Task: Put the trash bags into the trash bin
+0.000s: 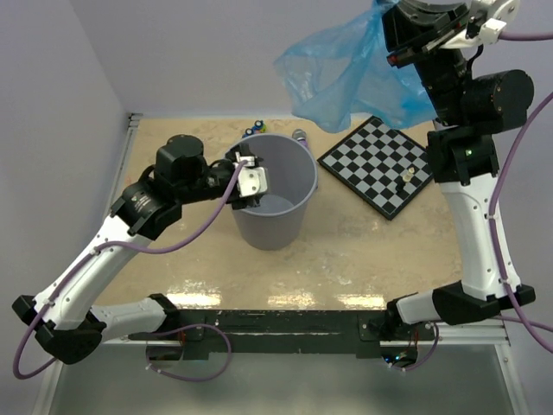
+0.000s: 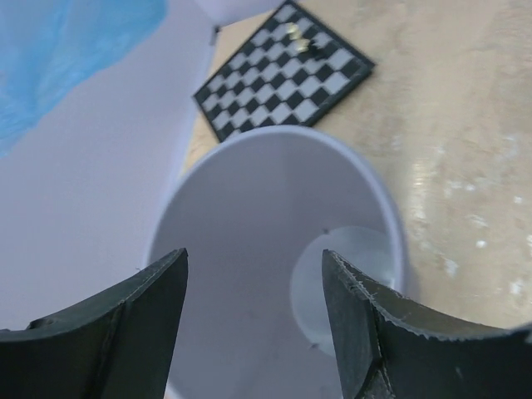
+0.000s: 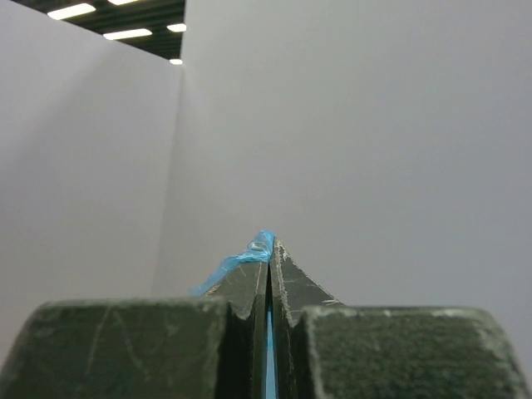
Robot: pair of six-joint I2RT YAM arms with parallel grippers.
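Note:
A wide floppy sheet of bright-blue trash bag (image 1: pixel 346 73) hangs in the air above the back of the table, right of and behind the bin. My right gripper (image 1: pixel 390 10) is raised high and shut on the bag's top edge. In the right wrist view the gripper (image 3: pixel 270 249) pinches blue film (image 3: pixel 249 254) between its fingers. The round grey trash bin (image 1: pixel 272 226) stands upright at mid-table. My left gripper (image 1: pixel 251 179) is open at the bin's left rim. In the left wrist view the gripper (image 2: pixel 253 258) looks into the empty bin (image 2: pixel 249 187); the bag (image 2: pixel 58 50) shows top left.
A black-and-white chessboard (image 1: pixel 376 164) lies to the right of the bin with a small piece (image 1: pixel 406 178) on it; it also shows in the left wrist view (image 2: pixel 283 71). Small items (image 1: pixel 257 130) lie behind the bin by the back wall. Walls close the left and back sides.

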